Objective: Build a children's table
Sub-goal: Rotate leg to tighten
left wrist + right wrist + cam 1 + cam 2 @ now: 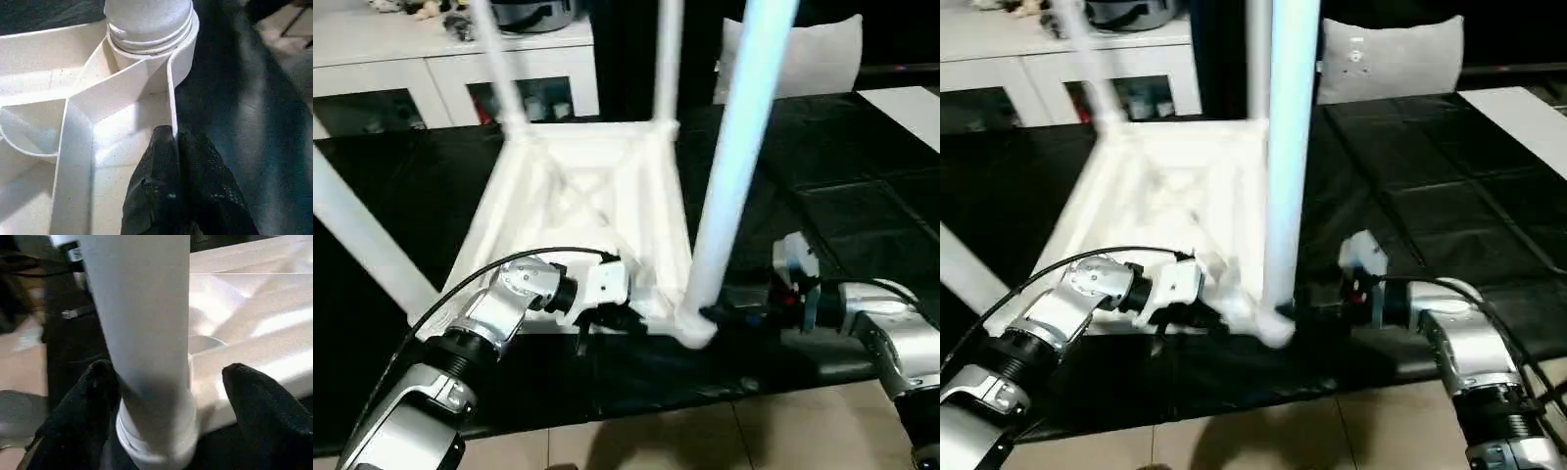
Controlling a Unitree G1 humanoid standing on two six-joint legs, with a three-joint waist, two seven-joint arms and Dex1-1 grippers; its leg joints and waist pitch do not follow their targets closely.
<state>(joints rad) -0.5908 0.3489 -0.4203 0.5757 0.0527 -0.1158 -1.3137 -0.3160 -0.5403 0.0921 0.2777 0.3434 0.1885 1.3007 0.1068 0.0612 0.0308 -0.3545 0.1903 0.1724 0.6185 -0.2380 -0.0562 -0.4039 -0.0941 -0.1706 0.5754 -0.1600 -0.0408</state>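
Note:
The white children's table top [587, 196] lies upside down on the black worktable [862, 196], its X ribs facing up. Four white legs stand in the corner sockets; the near right leg [734, 176] rises tall in front of me. My left gripper [607, 321] is shut on the thin front rim [171, 98] of the top, close to that leg's socket. My right gripper [167, 369] is open, one black finger [98, 387] on each side of the near right leg's base [156, 431], with a gap showing on one side.
A white cabinet with glass doors [440, 59] stands behind the worktable, and a grey cushion [803, 54] at the back right. The worktable's front edge runs just below my grippers, with tiled floor [705, 441] beyond it. A white surface [911, 103] sits far right.

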